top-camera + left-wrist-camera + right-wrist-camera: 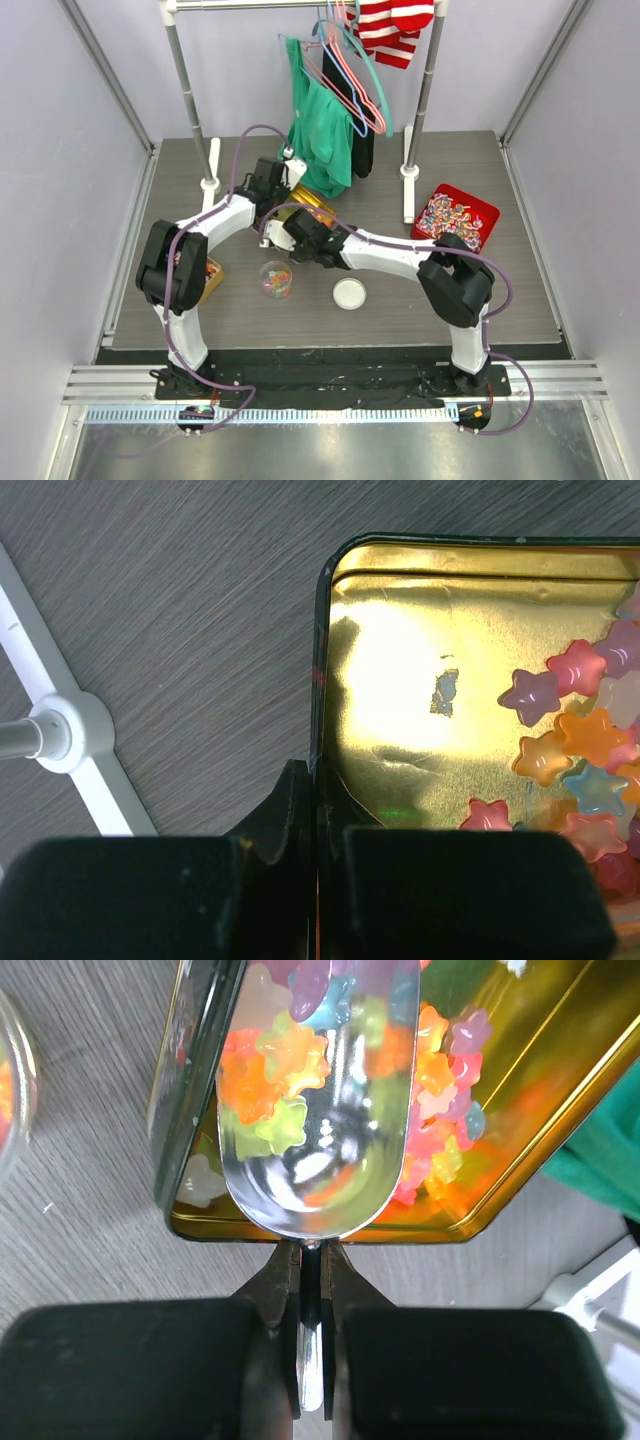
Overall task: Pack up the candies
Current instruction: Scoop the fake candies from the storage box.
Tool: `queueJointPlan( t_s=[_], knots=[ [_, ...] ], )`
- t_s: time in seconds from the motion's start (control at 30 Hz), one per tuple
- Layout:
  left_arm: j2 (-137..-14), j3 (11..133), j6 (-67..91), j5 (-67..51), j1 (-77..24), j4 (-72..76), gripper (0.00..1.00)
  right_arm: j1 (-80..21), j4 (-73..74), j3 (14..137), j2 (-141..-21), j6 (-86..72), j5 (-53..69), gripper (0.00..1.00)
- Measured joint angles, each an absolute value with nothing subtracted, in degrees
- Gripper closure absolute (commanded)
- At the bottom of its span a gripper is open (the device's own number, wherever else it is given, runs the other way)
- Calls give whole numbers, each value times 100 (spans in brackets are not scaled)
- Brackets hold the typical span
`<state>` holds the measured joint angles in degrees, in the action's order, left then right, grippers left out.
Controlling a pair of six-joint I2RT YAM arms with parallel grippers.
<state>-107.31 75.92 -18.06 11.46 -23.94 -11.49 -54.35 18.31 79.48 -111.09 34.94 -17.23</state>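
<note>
The candies (270, 1080) are small star-shaped gummy pieces in orange, yellow, green, pink and purple. They lie in a large gold tin (540, 1090), also seen in the left wrist view (570, 730) and from above (306, 208). My left gripper (318, 780) is shut on the tin's (400, 680) left rim. My right gripper (312, 1255) is shut on the handle of a shiny metal scoop (315, 1160), whose bowl lies in the tin among the candies. From above, both grippers meet at the tin, left (288, 192) and right (292, 232).
A clear jar (276, 280) with some candies stands in front of the tin, its white lid (349, 293) to the right. A red tray (455, 215) of wrapped candies is at the right. A clothes rack's feet (210, 165) and a hanging green garment (320, 130) stand behind.
</note>
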Motion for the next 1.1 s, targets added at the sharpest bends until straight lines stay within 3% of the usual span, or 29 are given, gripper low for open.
queueJointPlan(
  t_s=[0.6, 1.1],
  knots=[
    [-11010, 7592, -1173, 937, -2182, -996, 100, -5111, 1299, 7083, -10149, 3131, -1448, 99],
    [-11365, 7859, -725, 690, -1638, -1007, 100, -5428, 2073, 6829, -9378, 3931, -2016, 99]
  ],
)
